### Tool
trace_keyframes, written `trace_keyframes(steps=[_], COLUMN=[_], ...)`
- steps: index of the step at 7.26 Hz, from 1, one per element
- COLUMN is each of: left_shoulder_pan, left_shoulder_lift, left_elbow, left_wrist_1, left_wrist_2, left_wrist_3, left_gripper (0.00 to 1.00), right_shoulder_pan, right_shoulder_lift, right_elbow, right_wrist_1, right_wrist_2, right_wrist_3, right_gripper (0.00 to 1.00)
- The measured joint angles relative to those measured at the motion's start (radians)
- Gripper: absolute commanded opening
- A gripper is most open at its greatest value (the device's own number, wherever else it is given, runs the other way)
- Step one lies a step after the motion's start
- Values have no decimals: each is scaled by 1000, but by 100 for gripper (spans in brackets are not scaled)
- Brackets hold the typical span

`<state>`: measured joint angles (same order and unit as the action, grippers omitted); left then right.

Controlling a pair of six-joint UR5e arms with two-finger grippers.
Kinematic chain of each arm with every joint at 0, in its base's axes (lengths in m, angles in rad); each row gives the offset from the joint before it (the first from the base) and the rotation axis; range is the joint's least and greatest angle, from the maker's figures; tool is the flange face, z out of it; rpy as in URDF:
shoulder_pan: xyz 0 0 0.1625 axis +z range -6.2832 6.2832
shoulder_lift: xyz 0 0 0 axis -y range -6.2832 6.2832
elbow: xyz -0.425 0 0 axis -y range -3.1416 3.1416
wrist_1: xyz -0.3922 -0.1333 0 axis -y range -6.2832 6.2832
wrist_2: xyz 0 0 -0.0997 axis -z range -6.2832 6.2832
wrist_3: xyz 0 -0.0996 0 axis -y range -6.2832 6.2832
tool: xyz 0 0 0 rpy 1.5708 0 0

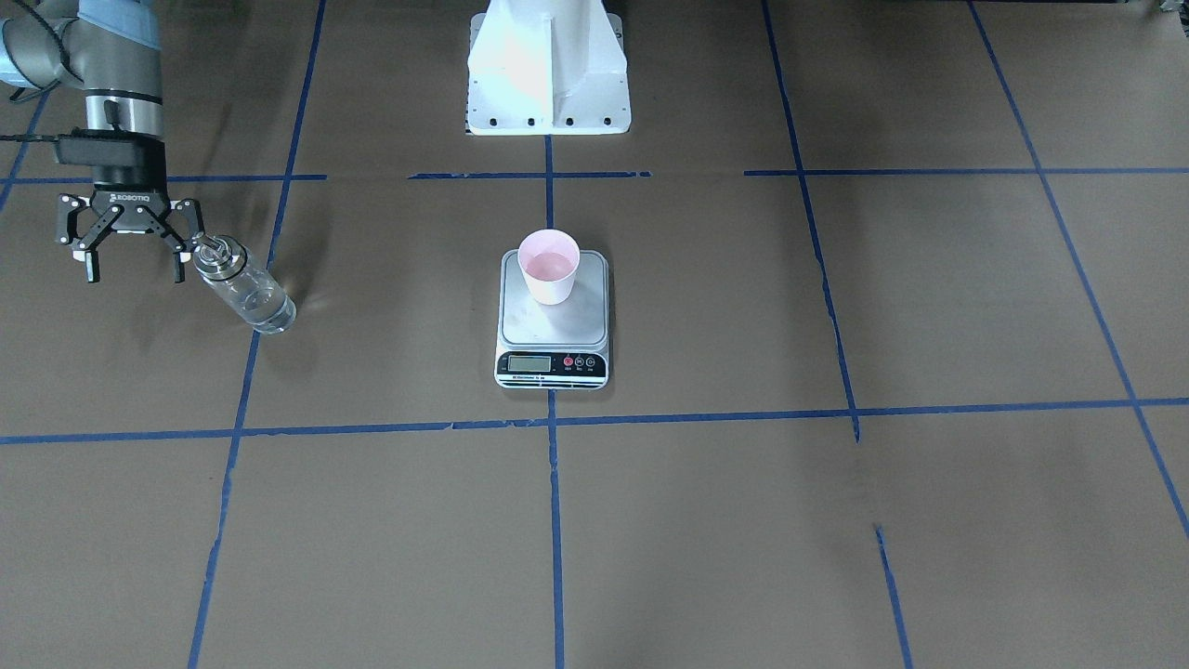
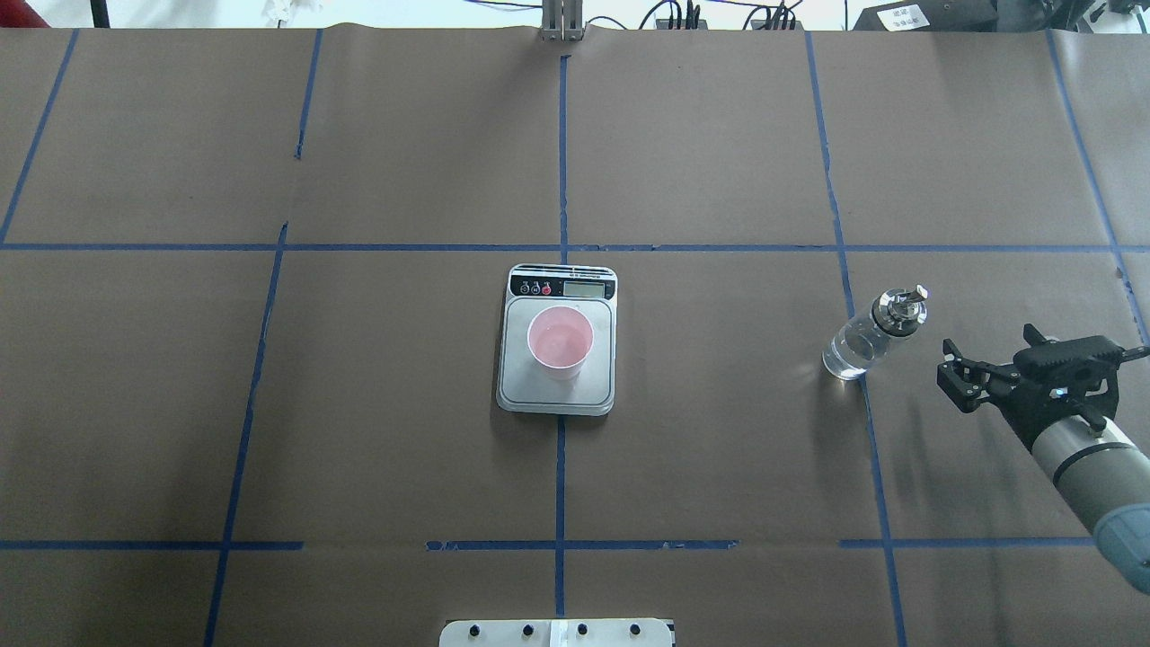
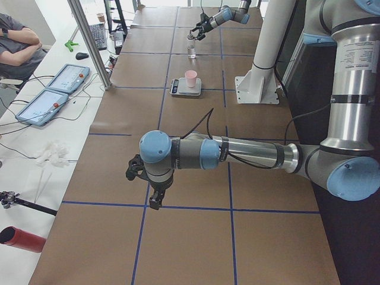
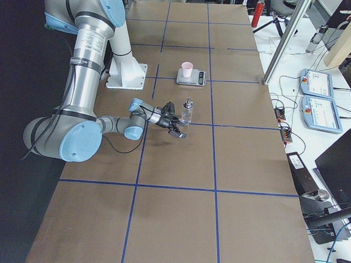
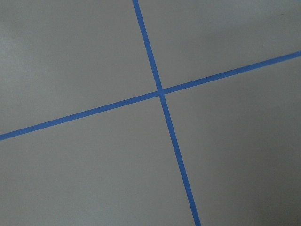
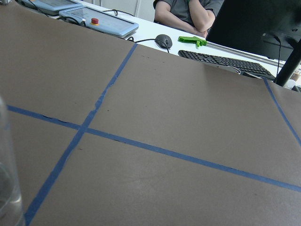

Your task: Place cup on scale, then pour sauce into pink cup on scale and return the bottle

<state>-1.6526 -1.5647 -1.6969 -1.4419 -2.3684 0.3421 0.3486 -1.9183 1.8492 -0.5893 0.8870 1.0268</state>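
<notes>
The bottle (image 1: 243, 288) stands upright on the surface (image 1: 743, 520), out on the robot's right side and well apart from the scale (image 1: 539, 325). Its long axis is vertical, with the metal spout on top. The right gripper (image 1: 135, 273) hangs just beside it, jaws apart and nothing between them.

The relation that matters is sideways. The bottle lies outside the jaws, off the finger that faces the middle of the surface, not in the gap. The right wrist view agrees — only a sliver of glass shows at its left edge, with bare paper ahead. From the front the bottle's collar looks almost against that finger, while the overhead view suggests a small gap; whether they touch cannot be told.

The cup (image 1: 554, 290) sits on the scale's steel platform, and its pink inside seems to hold a shallow pool of clear sauce (image 1: 547, 268). On that showing, the pouring and the return look done. What is left is likely a clean retreat of the right arm — away from the bottle, so the finger does not clip the collar and tip the tall glass.

The left gripper (image 3: 142, 187) hovers high over bare paper, much the farther of the two. Its jaws are apart.
</notes>
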Motion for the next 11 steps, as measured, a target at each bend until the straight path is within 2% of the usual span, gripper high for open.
trace_keyframes(steps=[2,4,6,7,8,9,11], left_shoulder_pan=[1,2,2,3,3,5,30], left_shoulder_lift=[0,0,0,1,5,9,22], left_elbow=[-1,-2,-1,1,3,7,11], left_wrist_1=[0,-1,-1,-1,-1,0,-4], left_wrist_2=[-1,-1,-2,-1,0,3,8], left_wrist_3=[0,0,0,0,0,0,1], left_gripper=[100,100,100,100,100,100,100], right_shoulder_pan=[193,440,737,880,983,1053,1136], right_shoulder_lift=[0,0,13,30,60,103,172], right_elbow=[5,2,-5,-6,-4,-6,-22], right_wrist_1=[46,69,-12,-112,-247,-415,-740], right_wrist_2=[286,639,1010,1161,1260,1310,1335], right_wrist_3=[-149,-301,-523,-653,-749,-863,-1095], right_gripper=[100,100,100,100,100,100,100])
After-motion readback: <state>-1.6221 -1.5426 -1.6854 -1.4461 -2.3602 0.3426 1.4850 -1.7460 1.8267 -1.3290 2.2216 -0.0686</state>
